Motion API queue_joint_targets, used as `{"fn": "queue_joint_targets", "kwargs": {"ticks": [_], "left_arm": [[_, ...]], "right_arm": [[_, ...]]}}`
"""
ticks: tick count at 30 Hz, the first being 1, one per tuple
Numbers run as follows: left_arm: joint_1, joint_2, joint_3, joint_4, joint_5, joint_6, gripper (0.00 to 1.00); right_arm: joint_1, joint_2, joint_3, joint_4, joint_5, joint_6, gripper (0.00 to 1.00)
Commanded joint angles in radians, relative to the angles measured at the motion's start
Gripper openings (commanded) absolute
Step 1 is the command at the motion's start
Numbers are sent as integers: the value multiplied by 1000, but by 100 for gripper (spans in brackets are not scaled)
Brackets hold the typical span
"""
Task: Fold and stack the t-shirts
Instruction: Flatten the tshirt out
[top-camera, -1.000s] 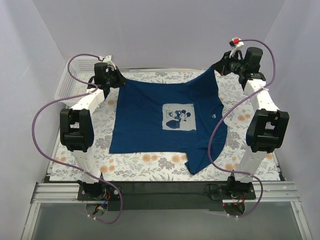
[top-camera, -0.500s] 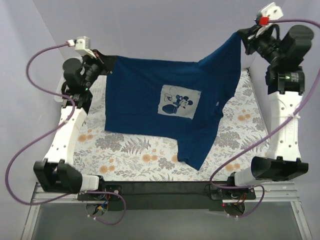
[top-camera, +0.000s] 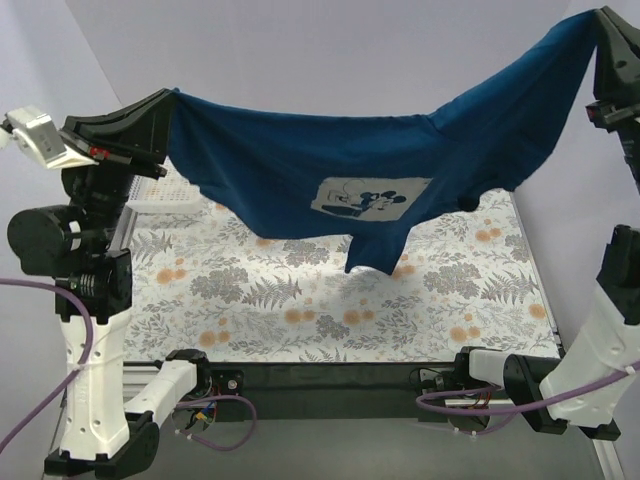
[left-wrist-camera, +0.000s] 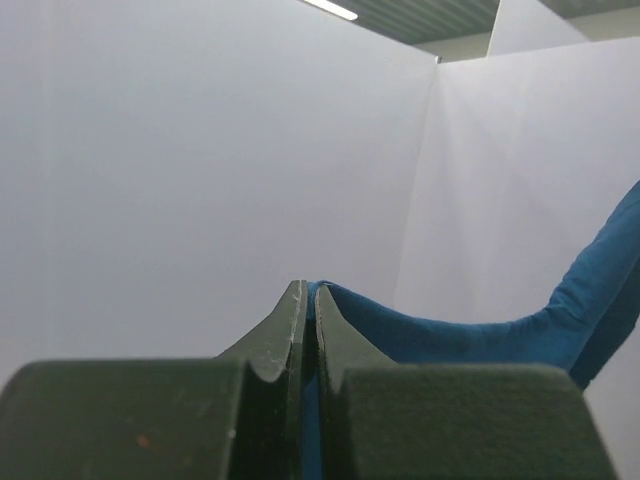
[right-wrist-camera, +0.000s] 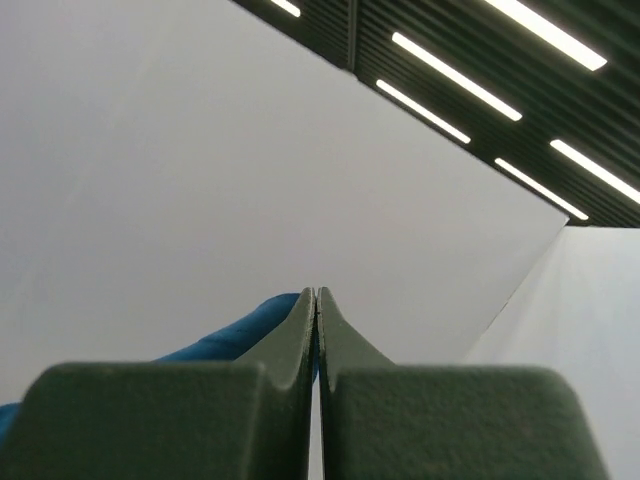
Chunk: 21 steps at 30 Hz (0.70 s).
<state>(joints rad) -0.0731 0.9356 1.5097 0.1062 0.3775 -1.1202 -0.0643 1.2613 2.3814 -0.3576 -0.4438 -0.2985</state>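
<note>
Navy blue cotton t-shirt strung aloft between your arms.
Left gripper and right gripper pinch tight on its top corners; lowest fold clears the floral table cover.

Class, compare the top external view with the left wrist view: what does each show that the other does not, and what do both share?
Only the top view shows the cartoon print, the floral table, the white basket and the right claw. Only the left wrist view shows a ceiling light strip. Both show the left claw shut on the navy t-shirt.
</note>
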Motion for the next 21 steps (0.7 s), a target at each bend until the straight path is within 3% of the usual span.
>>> {"fn": "queue_joint_targets", "kwargs": {"ticks": [1, 5, 10, 21], "left_arm": [[6, -17, 21, -22, -31, -26, 0], [6, -12, 17, -17, -51, -23, 0], [6, 25, -57, -30, -97, 16, 0], [6, 176, -487, 131, -117, 62, 0]], "right_arm": [[-5, 9, 24, 28, 68, 27, 1], [-5, 29, 44, 43, 79, 30, 1], [-5, 81, -53, 58, 65, 36, 1], [12, 208, -319, 118, -79, 142, 1]]}}
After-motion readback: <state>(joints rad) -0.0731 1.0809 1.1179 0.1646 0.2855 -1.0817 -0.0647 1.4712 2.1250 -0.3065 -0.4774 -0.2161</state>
